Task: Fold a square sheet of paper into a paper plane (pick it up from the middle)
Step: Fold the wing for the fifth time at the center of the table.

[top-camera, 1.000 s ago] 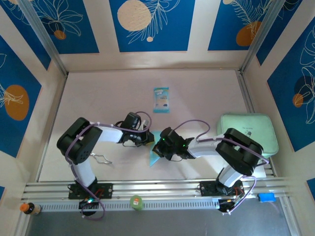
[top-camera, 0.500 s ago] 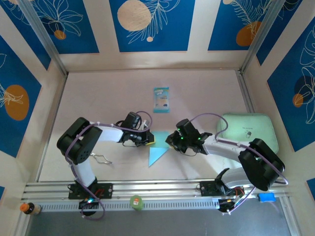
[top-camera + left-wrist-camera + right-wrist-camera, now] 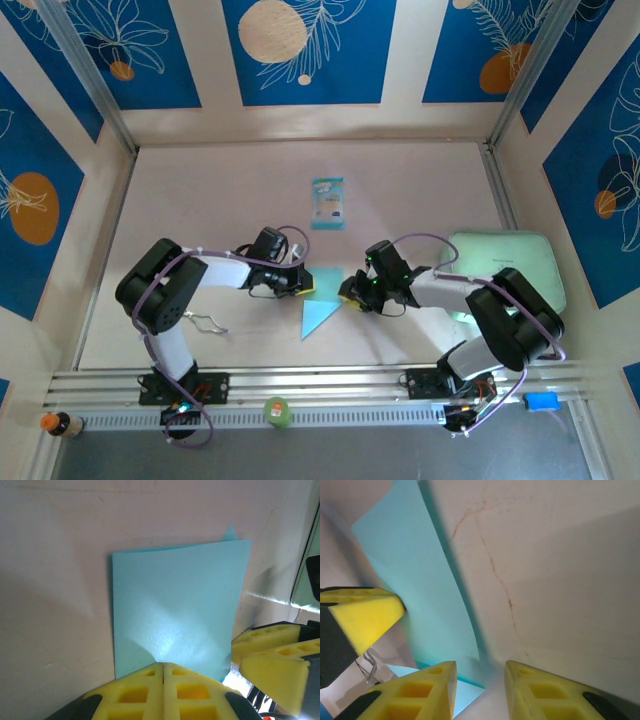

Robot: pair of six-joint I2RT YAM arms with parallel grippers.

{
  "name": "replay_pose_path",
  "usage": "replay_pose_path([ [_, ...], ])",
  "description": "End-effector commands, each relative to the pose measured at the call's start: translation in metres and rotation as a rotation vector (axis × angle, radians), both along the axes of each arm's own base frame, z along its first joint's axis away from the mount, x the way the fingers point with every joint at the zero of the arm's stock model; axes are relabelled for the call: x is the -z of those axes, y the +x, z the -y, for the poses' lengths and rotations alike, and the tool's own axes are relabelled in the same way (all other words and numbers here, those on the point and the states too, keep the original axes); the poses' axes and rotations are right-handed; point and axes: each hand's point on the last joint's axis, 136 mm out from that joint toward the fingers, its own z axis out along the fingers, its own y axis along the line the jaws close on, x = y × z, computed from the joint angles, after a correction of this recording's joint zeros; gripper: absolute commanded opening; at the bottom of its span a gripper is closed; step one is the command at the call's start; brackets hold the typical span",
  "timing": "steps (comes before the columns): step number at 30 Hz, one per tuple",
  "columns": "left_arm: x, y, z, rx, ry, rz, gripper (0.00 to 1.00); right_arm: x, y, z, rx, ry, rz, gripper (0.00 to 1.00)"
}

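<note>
The square sheet of paper (image 3: 320, 312) lies partly folded near the middle of the desk (image 3: 220, 200), with one corner pointing to 6 o'clock. The left end effector (image 3: 163, 667) is clenched on the sheet's 9 o'clock edge. The right end effector (image 3: 480, 677) sits at the sheet's 3 o'clock side, released, with its fingers apart.

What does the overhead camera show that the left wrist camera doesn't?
Overhead adds the printed packet farther back and the pointed near corner of the paper. The left wrist close-up adds the left gripper shut on the paper's edge. Both take in the blue paper and the right gripper beside it.
</note>
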Motion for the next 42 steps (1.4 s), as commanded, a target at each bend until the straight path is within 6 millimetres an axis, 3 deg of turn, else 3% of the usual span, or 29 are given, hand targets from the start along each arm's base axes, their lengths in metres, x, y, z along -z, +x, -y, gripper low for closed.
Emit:
replay_pose_path([
  [1, 0.012, -0.010, -0.005, 0.008, 0.050, -0.040, 0.07, -0.009, 0.002, -0.012, -0.048, 0.057, 0.017, 0.30],
  [17, 0.012, -0.012, -0.005, 0.004, 0.025, -0.038, 0.07, -0.026, 0.011, -0.026, -0.123, 0.147, 0.101, 0.28],
  [42, 0.006, -0.010, -0.001, 0.004, -0.007, -0.020, 0.07, -0.017, 0.026, -0.024, -0.185, 0.232, 0.121, 0.27],
])
